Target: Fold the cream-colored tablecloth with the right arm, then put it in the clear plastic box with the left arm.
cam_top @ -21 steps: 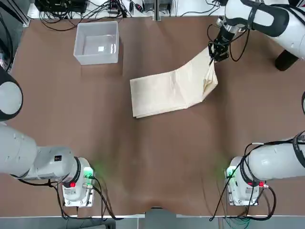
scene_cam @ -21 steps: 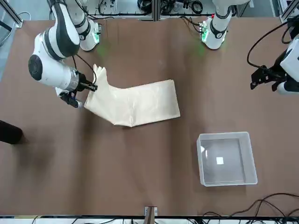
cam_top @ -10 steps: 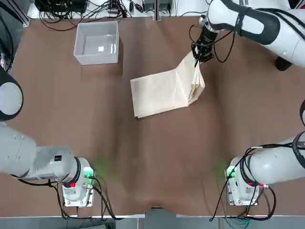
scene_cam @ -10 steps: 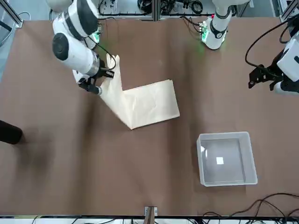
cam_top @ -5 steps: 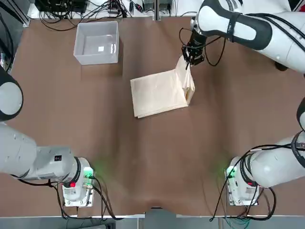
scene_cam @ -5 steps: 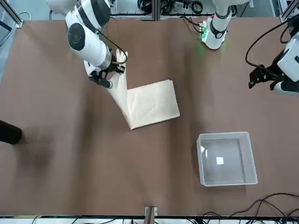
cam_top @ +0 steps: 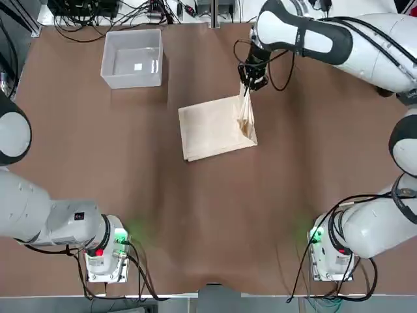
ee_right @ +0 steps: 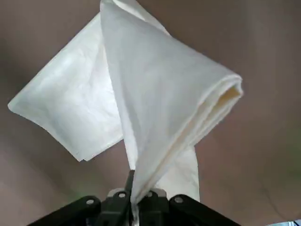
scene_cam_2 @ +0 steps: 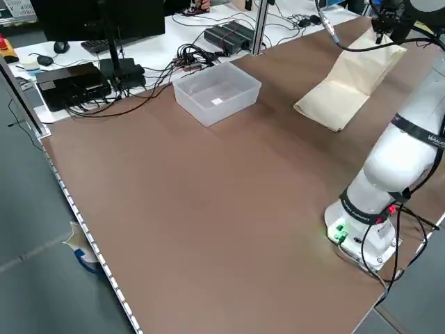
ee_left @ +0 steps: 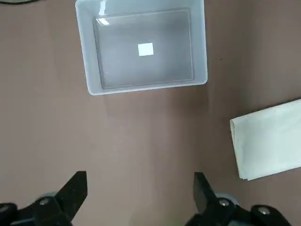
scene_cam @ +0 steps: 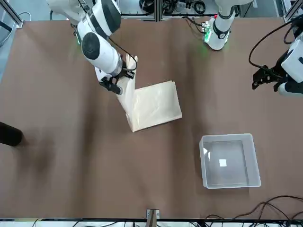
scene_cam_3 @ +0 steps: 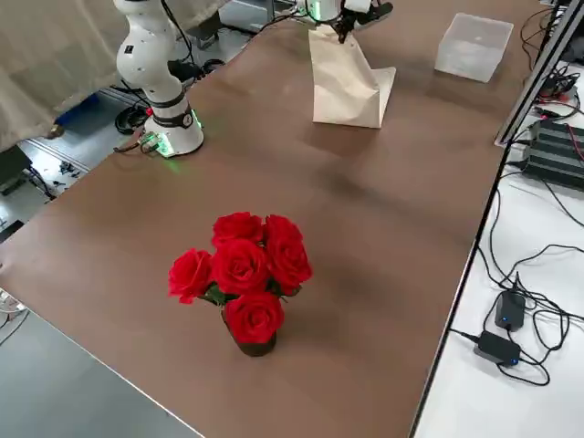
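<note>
the right gripper (cam_top: pixel 248 85) is clamped tight on one edge of the cream-colored tablecloth (cam_top: pixel 215 128), holding that end lifted above the part lying flat on the brown desk (cam_top: pixel 130 195). in the right wrist view the cloth (ee_right: pixel 155 94) hangs from the pinched fingers as a bunched, several-layer fold, so the grip has more than one ply. the lifted flap stands steep at the cloth's right end, near the middle of the desk toward the far side, and the lower layers sit flat and fairly square.

this reads as the folding step, with the raised half ready to be laid over the flat half. the fabric looks light, soft and floppy; it sags and creases wherever it is not supported, so it will follow the gripper rather than keep any shape. laid down too quickly, the flap could wrinkle or land skewed. a pinch at a corner or a folded edge, catching all the layers together, looks like the sound place to hold it, now and later for the carry.

the left gripper (ee_left: pixel 141 202) hangs with its fingers spread wide and nothing between them, high over the desk's left side. the clear plastic box (cam_top: pixel 132 58) sits empty at the far left of the desk, well apart from the cloth, still waiting for its load.
</note>
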### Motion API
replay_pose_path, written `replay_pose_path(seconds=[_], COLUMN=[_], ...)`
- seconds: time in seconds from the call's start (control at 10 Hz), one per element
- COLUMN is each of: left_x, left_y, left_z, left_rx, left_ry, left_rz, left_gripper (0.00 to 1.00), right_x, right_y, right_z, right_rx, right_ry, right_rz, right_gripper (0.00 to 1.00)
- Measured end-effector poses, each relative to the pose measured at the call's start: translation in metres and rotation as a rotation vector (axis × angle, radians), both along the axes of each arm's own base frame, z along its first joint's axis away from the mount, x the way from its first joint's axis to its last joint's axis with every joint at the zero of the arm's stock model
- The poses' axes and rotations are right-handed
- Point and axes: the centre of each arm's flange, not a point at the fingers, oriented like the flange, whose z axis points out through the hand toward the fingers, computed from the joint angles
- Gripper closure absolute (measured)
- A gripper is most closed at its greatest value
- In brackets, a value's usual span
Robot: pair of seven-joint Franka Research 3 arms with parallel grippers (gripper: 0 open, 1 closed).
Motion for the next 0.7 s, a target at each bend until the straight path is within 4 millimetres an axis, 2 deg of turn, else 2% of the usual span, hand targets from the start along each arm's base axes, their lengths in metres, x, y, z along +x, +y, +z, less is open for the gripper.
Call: replay_pose_path(seconds=[0.2, 0.4, 0.7], left_x=[0.000, 0.001, 0.002], left_y=[0.002, 0.004, 0.005], left_z=[-0.001, -0.001, -0.005], left_rx=[0.000, 0.000, 0.000], left_ry=[0.002, 0.004, 0.011], left_rz=[0.003, 0.012, 0.023], left_gripper=[0.00, 0.00, 0.00], right_x=[-0.002, -0.009, -0.012], right_y=[0.009, 0.030, 0.057], right_z=[-0.004, -0.010, -0.029], right_rx=[-0.009, -0.033, -0.065], right_ry=[0.001, -0.002, -0.013], right_rz=[0.013, 0.030, 0.024], right_gripper=[0.96, 0.96, 0.96])
